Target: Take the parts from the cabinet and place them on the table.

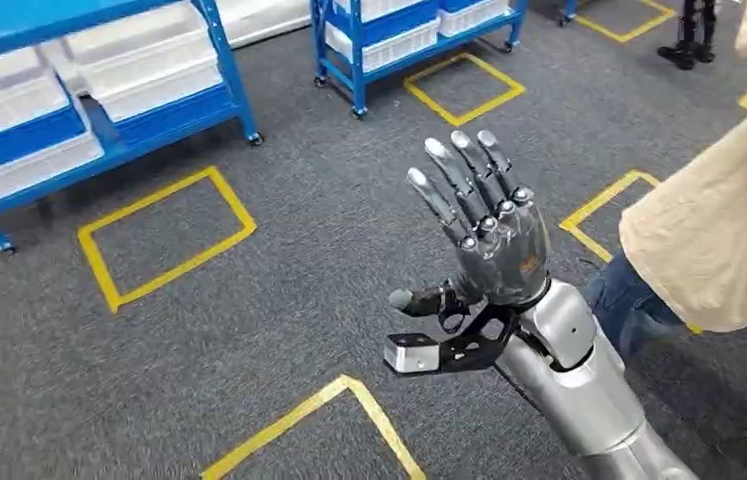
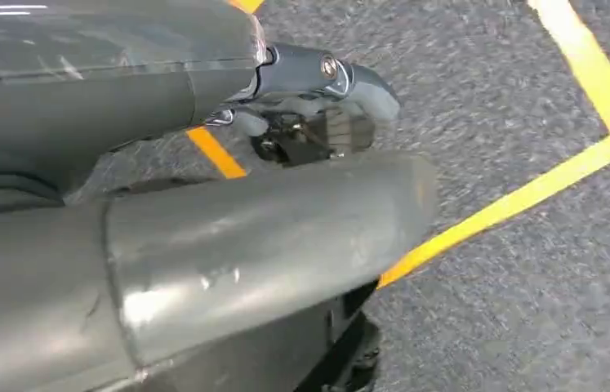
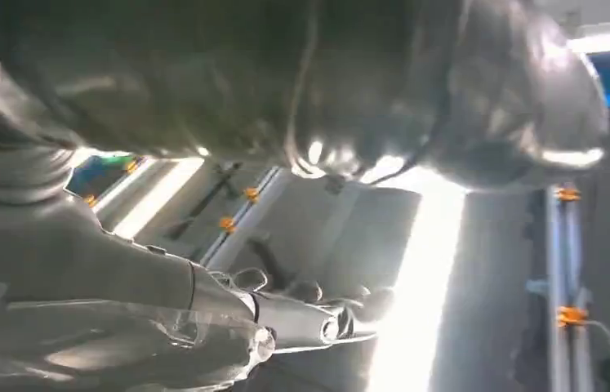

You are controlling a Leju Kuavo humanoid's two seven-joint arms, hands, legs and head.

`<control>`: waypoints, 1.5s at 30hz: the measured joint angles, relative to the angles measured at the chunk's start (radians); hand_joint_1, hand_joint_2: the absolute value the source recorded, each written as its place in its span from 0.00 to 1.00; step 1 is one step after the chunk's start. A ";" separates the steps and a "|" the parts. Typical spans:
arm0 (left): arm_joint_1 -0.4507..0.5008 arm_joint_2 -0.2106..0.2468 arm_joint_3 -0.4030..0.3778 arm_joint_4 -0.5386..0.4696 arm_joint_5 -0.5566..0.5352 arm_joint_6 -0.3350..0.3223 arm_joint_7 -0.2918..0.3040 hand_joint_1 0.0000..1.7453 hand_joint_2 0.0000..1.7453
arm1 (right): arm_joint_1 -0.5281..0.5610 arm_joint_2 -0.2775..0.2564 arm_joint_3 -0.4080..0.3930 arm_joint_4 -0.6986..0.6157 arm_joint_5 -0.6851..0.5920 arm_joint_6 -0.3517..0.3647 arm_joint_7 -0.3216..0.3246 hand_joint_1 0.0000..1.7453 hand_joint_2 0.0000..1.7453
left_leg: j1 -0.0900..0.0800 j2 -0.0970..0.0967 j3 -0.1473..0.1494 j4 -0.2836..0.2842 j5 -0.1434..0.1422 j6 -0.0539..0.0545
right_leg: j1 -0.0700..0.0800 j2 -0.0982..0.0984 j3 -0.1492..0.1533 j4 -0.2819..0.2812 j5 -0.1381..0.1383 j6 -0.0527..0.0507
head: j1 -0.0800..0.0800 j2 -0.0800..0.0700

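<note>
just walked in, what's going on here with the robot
The robot's right hand is raised over the grey floor, fingers spread, holding nothing. The blue racks with white bins stand some way ahead, none touched. A person in a cream top stands close on the right. The left hand hangs near the floor with its fingers curled.

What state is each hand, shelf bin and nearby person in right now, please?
Right hand: raised, fingers spread, holding nothing.
Left hand: hanging over the carpet, fingers curled; whether it holds anything cannot be told.
Bins: white, sitting on the blue shelves; contents hidden.
Person: standing close on the right, beside the right arm.
</note>
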 joint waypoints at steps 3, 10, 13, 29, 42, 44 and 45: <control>0.008 0.000 0.000 0.002 0.000 0.002 0.002 0.00 0.00 | 0.001 0.000 0.009 0.009 -0.007 0.000 -0.004 0.00 0.00 | 0.002 0.011 -0.046 0.089 -0.008 -0.006 | 0.003 -0.044 0.001 0.001 -0.005 -0.001 | 0.000 0.000; 0.017 0.005 0.003 0.009 0.006 0.023 -0.008 0.00 0.00 | 0.000 0.004 0.023 0.017 -0.029 0.000 -0.017 0.00 0.00 | -0.018 0.057 0.100 -0.191 0.093 0.023 | 0.013 -0.111 0.012 0.009 -0.025 0.022 | 0.001 0.000; 0.025 0.007 0.008 0.011 0.012 0.031 -0.027 0.00 0.00 | 0.001 0.006 0.028 0.028 -0.038 0.000 -0.017 0.00 0.00 | -0.006 0.030 0.113 -0.210 0.103 0.041 | 0.004 -0.046 0.003 0.047 -0.060 0.037 | 0.001 0.000; 0.040 0.025 0.009 0.034 -0.025 0.005 -0.068 0.00 0.00 | 0.070 0.014 0.028 0.231 -0.039 0.000 0.032 0.00 0.00 | -0.004 -0.029 0.059 -0.113 0.047 -0.001 | -0.008 0.022 -0.006 0.005 -0.001 -0.001 | 0.000 0.000; 0.027 0.058 0.013 0.037 0.007 -0.048 -0.066 0.00 0.00 | 0.102 0.026 0.055 0.587 -0.044 0.129 0.135 0.00 0.00 | -0.008 0.038 0.125 -0.207 0.091 0.032 | 0.012 -0.127 0.012 0.009 -0.029 0.034 | 0.002 0.000; 0.028 0.057 0.020 0.039 0.027 -0.040 -0.055 0.00 0.00 | 0.098 0.032 0.057 0.669 -0.120 0.267 0.169 0.00 0.00 | -0.005 0.033 0.128 -0.213 0.095 0.043 | 0.002 -0.030 -0.012 0.072 -0.071 0.043 | 0.002 0.000; 0.023 0.057 0.028 0.039 0.033 -0.032 -0.048 0.00 0.00 | 0.098 0.039 0.057 0.715 -0.163 0.346 0.190 0.00 0.00 | -0.005 0.029 0.127 -0.213 0.095 0.048 | 0.002 -0.009 -0.048 0.143 -0.106 0.044 | 0.002 0.000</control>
